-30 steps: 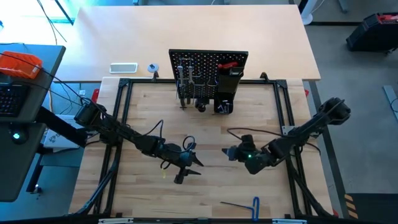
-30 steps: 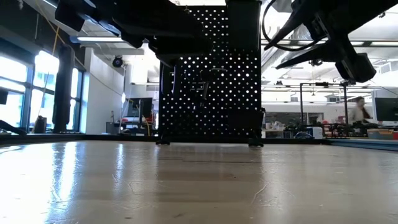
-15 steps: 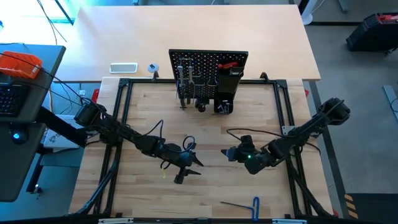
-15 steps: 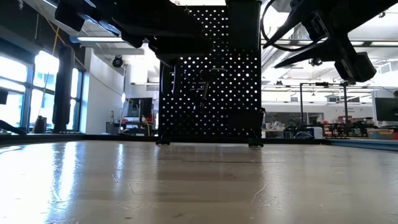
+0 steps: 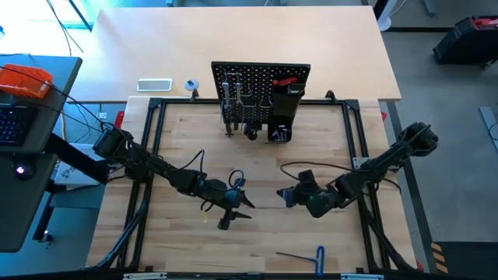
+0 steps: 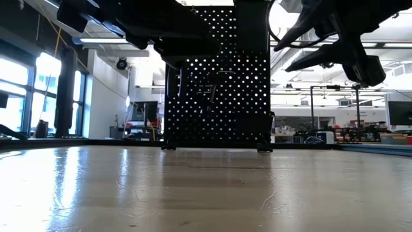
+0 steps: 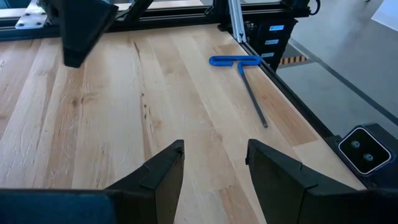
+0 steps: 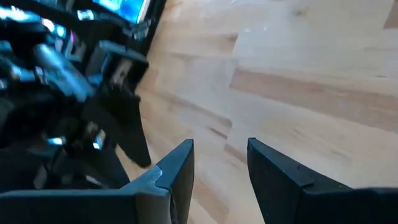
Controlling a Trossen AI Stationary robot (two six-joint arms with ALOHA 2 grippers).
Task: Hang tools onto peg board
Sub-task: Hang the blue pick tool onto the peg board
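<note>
1. The peg board (image 5: 261,85) stands upright at the far middle of the wooden table (image 5: 187,132), its black holed panel facing the near side.
2. Silver tools (image 5: 230,105) hang on its left part, a red-handled tool (image 5: 286,80) sits near its top right, and a black box-shaped holder (image 5: 285,109) is fixed on its right side.
3. A small dark round piece (image 5: 252,134) hangs on the board's lower part.
4. The blue-handled hex key (image 5: 310,255) lies flat near the table's near edge, slightly right of centre, well apart from both arms; in the left wrist view (image 7: 239,74) its blue T-handle and long dark shaft rest on bare wood beside the frame rail.
5. The left gripper (image 5: 233,210) hovers left of centre in the near half of the table, pointing to the right and near side. Its fingers (image 7: 165,171) stand apart with only bare wood showing between them, holding nothing.
6. The right gripper (image 5: 286,194) hovers right of centre at about the same depth, pointing left toward the other arm. Its fingers (image 8: 177,165) are likewise spread with an empty gap between them.
7. The two grippers face each other near the table's middle, close but not touching.
8. In the low view the peg board (image 6: 219,84) shows from behind the arms, both arms raised above the tabletop.
</note>
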